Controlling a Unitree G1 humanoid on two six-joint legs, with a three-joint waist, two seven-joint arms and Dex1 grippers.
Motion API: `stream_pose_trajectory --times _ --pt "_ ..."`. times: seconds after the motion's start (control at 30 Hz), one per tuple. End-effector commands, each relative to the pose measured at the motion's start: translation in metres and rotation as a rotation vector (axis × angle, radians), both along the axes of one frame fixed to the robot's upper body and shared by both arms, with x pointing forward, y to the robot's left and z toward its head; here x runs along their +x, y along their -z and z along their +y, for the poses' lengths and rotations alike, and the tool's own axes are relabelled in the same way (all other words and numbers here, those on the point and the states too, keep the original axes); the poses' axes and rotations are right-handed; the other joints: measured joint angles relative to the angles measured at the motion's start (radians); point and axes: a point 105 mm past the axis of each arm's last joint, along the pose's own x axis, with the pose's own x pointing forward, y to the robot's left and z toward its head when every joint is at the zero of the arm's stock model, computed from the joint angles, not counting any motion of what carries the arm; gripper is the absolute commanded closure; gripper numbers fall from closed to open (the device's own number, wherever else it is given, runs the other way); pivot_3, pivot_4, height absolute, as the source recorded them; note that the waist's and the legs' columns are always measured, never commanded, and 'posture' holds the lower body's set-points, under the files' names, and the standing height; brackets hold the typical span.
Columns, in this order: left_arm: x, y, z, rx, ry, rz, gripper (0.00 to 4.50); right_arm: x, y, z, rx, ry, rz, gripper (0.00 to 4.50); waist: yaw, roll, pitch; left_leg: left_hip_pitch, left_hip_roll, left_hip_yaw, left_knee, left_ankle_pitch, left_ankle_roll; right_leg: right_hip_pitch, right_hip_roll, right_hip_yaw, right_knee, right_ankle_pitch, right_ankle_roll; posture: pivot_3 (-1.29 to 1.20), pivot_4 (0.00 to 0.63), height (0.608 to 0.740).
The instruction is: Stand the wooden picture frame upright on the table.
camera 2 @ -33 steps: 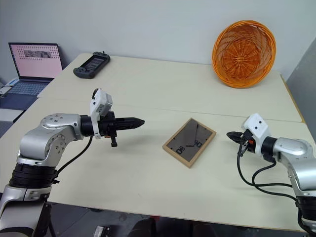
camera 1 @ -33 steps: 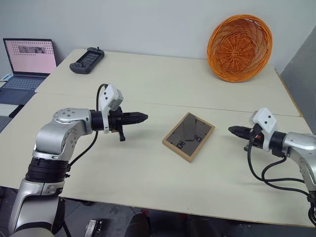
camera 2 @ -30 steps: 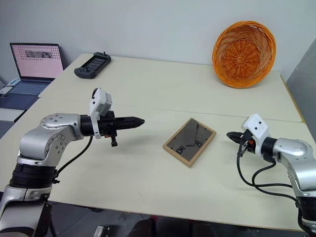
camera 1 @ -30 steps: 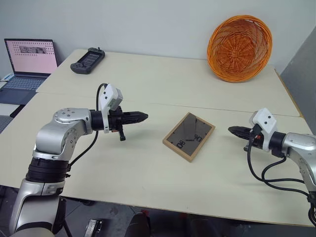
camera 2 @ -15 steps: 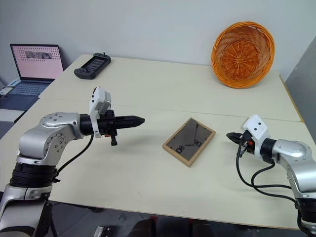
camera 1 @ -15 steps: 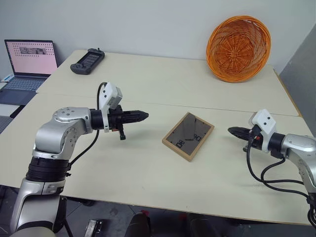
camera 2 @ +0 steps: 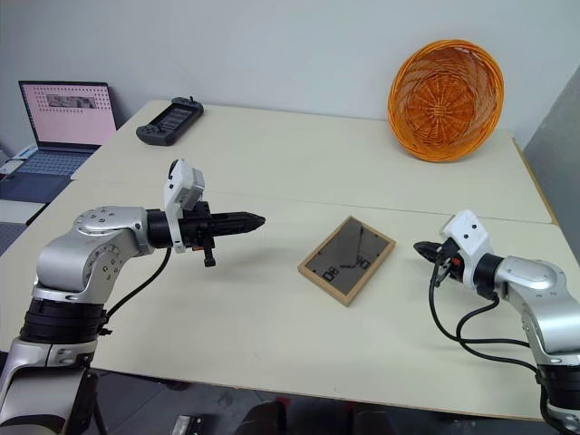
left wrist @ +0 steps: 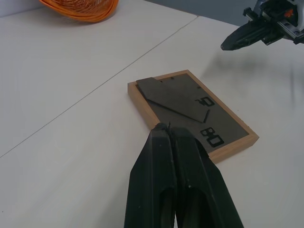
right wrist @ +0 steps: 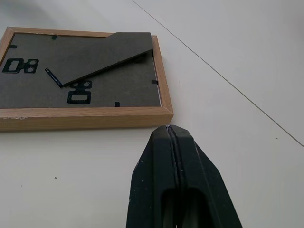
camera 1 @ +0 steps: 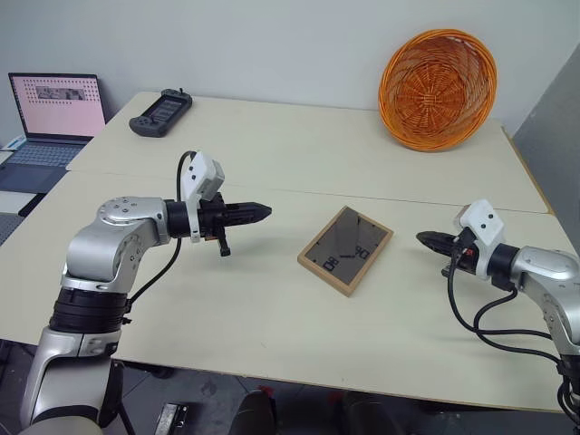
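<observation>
One wooden picture frame [camera 1: 345, 250], lying flat. One table [camera 1: 272, 335], crossed by a single seam line. Two grippers: left gripper [camera 1: 263, 212] and right gripper [camera 1: 422, 239], each with two black fingers pressed together. One orange wicker basket [camera 1: 439, 88]. One dark handheld controller [camera 1: 160, 111]. One open laptop [camera 1: 52, 113].

From up at the head, both eye views looked forward and down across the counter [camera 1: 272, 136], while each wrist camera peered close along its own end effector, all sharing the wooden picture frame [camera 1: 345, 250] lying between the arms.
</observation>
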Motion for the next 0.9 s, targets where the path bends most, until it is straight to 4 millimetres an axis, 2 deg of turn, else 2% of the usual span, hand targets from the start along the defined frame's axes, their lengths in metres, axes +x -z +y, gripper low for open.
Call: stream_pose_trajectory --times 0.03,0.17,0.43,0.77,0.9 --pt "0.005 0.003 -0.002 0.02 0.01 -0.014 4.48 0.008 -0.005 0.002 -0.022 0.019 -0.048 4.5 -0.001 0.0 0.0 0.0 0.0 0.0 0.0 0.0 0.0 0.0 0.0 0.0 0.0 0.0 0.0 0.0 0.15 0.74" --pt "0.014 0.023 -0.007 0.036 0.017 0.035 4.48 0.017 0.0 0.011 -0.017 0.009 -0.044 4.5 -0.001 0.0 0.0 0.001 0.0 0.0 0.002 0.0 0.0 0.001 0.0 0.0 0.001 0.0 0.0 0.0 0.15 0.74" --pt "0.034 0.046 -0.021 0.087 0.06 0.068 4.48 0.024 0.006 0.019 -0.056 -0.018 -0.042 4.5 0.0 0.0 0.0 -0.001 0.0 0.0 0.006 0.0 0.0 0.0 0.0 -0.001 0.002 0.0 0.0 0.0 0.15 0.74" --pt "0.057 0.059 -0.038 0.135 0.097 0.066 4.48 0.02 0.012 0.02 -0.061 0.028 -0.028 4.5 -0.001 0.0 0.0 -0.004 0.0 -0.001 0.009 0.0 0.0 -0.001 0.0 -0.003 0.003 0.0 0.0 0.0 0.15 0.74" --pt "0.058 0.065 -0.047 0.147 0.137 0.071 4.48 0.019 0.021 0.025 -0.038 0.05 -0.008 4.5 -0.003 0.0 0.0 -0.005 -0.001 -0.001 0.009 0.0 0.0 -0.001 0.0 -0.003 0.003 0.0 0.0 0.0 0.15 0.74"
